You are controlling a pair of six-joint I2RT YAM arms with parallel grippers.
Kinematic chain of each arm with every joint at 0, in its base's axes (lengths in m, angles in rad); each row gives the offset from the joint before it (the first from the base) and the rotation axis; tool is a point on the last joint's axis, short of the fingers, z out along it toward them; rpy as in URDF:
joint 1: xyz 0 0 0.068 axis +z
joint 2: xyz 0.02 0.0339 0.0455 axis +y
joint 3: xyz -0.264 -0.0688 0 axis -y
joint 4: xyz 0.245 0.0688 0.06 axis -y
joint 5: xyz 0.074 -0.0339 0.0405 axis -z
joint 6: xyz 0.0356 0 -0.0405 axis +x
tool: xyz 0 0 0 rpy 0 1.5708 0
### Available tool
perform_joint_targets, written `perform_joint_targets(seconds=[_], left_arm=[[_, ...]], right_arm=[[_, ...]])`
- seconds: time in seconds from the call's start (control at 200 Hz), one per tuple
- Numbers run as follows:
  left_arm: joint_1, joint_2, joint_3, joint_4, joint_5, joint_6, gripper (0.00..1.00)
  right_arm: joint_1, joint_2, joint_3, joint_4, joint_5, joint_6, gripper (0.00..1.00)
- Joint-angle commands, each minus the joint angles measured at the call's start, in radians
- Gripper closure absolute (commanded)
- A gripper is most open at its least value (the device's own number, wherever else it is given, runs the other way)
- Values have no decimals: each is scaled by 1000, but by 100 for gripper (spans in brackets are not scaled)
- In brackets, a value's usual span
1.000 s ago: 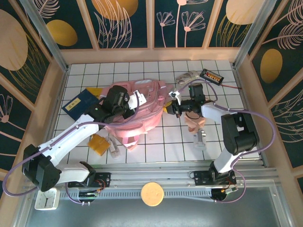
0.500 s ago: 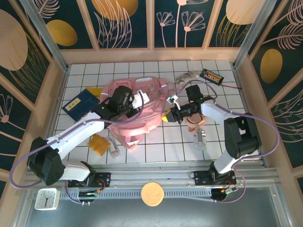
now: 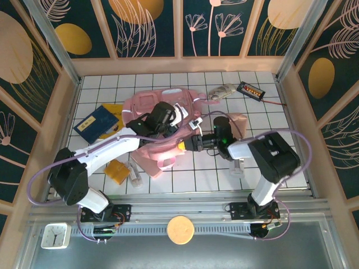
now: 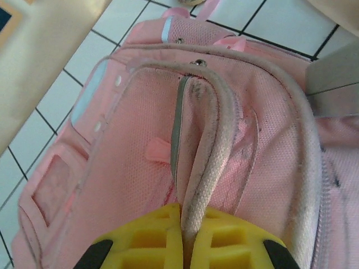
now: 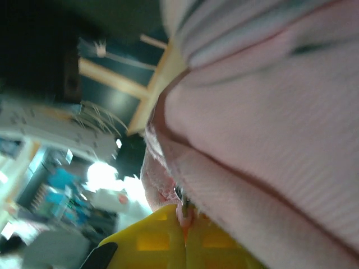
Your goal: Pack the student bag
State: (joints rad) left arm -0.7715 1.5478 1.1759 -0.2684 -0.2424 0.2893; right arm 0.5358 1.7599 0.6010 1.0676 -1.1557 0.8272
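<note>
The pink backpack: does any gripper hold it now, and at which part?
Both do. The left gripper pinches the piped rim of the student bag; the right gripper pinches its fabric seam.

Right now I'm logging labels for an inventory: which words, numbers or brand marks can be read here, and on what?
No text reads clearly.
On the dark blue booklet: a pale label, too small to read.
On the black device: orange-red marks, too small to read.
On the white clock: dial marks, too small to read.
On the student bag: no lettering seen.
</note>
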Motion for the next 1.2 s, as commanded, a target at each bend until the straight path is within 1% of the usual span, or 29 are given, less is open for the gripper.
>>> perform_joint_targets(seconds=[0.0,0.045,0.105,0.155,0.33,0.41,0.47,0.475,0.535,0.555,0.636,0.681,0.716,0.736,0.851,0.896,0.956,1.011,1.096,1.166,1.191], left_arm=[[-6,8,89,90,-8,-159,100],[-6,6,97,89,0,-179,100],[-6,-2,98,93,0,-199,100],[-6,-11,95,95,0,-205,100],[-6,-18,96,78,-10,-221,100],[-6,-22,92,82,-9,-218,100],[-6,-32,83,87,-18,-205,100],[-6,-34,82,87,-18,-204,100],[-6,-52,63,93,-26,-182,100],[-6,-61,54,96,-25,-173,100],[-6,-98,14,111,-21,-133,100],[-6,-115,-12,118,-15,-109,100],[-6,-130,-31,125,-13,-93,100],[-5,-138,-41,129,-10,-86,100],[-5,-165,-71,150,5,-57,100],[-5,-170,-75,155,13,-52,100],[-5,-176,-80,164,21,-48,100],[-5,-184,-86,174,34,-45,100],[-5,-185,-81,169,36,-45,100],[-5,-189,-79,171,42,-50,100],[-5,-192,-79,172,43,-51,100]], right_arm=[[119,101,29,651,146,439,100],[181,127,69,625,183,388,100],[238,180,126,612,229,380,100],[274,229,185,601,230,365,100],[317,248,258,394,353,223,100],[331,227,257,363,368,179,100],[330,169,212,293,418,132,69],[330,162,207,285,422,126,65],[323,72,172,124,450,45,41],[319,39,168,47,456,10,36],[310,-94,155,-276,489,-159,22],[302,-178,140,-409,517,-233,13],[294,-239,127,-500,544,-267,4],[285,-272,119,-548,555,-280,1],[216,-441,70,-735,590,-287,1],[185,-489,64,-811,617,-281,1],[138,-532,59,-867,613,-280,1],[89,-542,74,-921,614,-265,1],[24,-528,110,-966,581,-236,1],[16,-500,142,-1001,560,-222,2],[-13,-490,153,-1018,562,-223,3]])
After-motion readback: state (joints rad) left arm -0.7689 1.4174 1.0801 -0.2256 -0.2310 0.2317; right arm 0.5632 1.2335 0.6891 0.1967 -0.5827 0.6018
